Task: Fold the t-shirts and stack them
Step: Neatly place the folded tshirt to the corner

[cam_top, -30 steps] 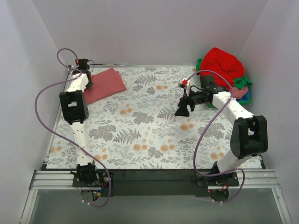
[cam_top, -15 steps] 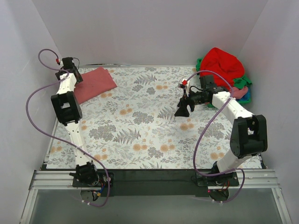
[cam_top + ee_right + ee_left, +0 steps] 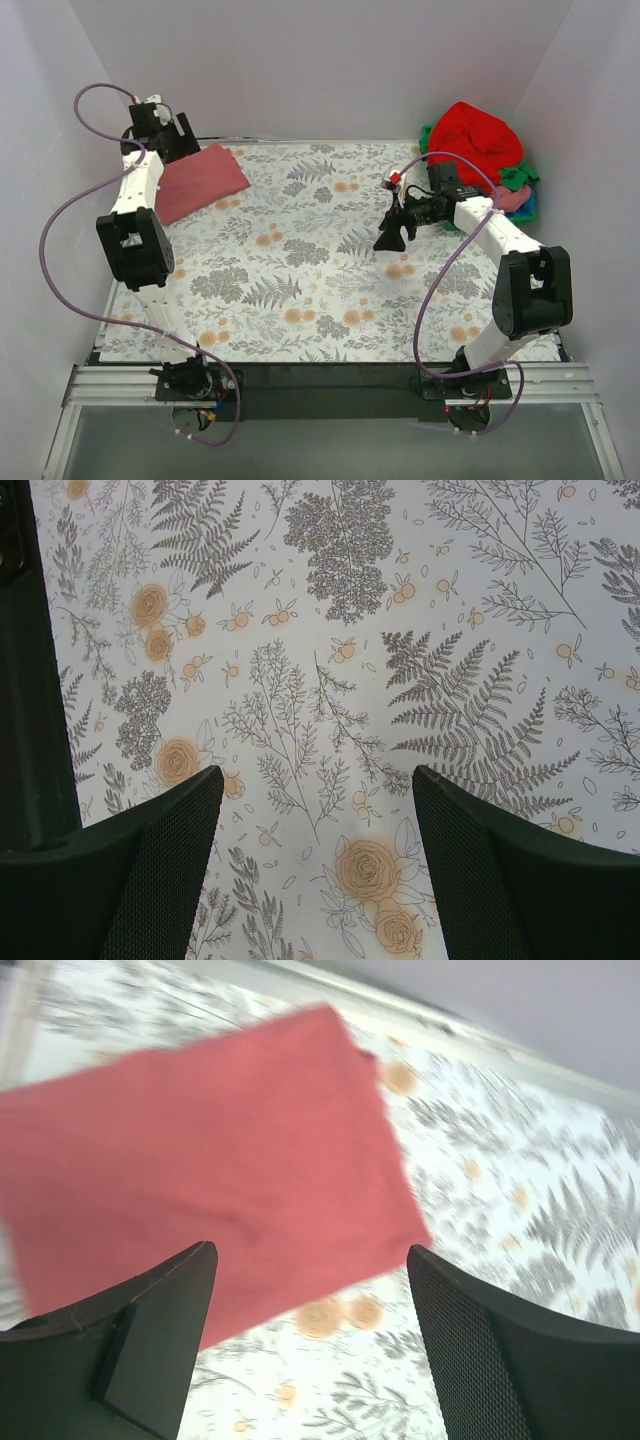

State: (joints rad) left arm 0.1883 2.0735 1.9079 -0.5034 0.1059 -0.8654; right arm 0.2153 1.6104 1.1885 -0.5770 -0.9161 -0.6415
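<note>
Nearest, along the bottom of the top view: the dark rail [image 3: 320,380]. Beyond it, the worktop [image 3: 300,290] under a matte printed covering of grey ferns and orange blooms, flat and smooth-looking.

Right of centre, hovering over bare print: the right gripper [image 3: 390,238], fingers spread wide, black, finely textured on the inner faces, pinching nothing.

Farther back, upper left of the frame: the rose-pink t-shirt [image 3: 200,180], folded to a neat oblong, lying flat on the worktop, one corner toward the centre. Soft, dull cotton, faintly rippled, edges fairly straight. Over its upper-left end in the top view, the left gripper [image 3: 310,1255], fingers spread, gripping nothing, apparently raised clear of the cloth.

Farthest, upper right corner: a loose heap, the red t-shirt [image 3: 480,135] mounded on top, the green t-shirt [image 3: 515,177] and the pink t-shirt [image 3: 510,197] crumpled beneath at the right.

Judged step: leaving the folded shirt and fetching another. Draw the left arm up and away without snagging a folded edge. Send the right fingers to the heap and pinch the red cloth alone, high on its crown. Lift slowly, to avoid dragging the lower shirts along. Spread flat on the open middle before any fold, smoothing out bunches in the limp cotton. Stack square on the rose-pink one.
</note>
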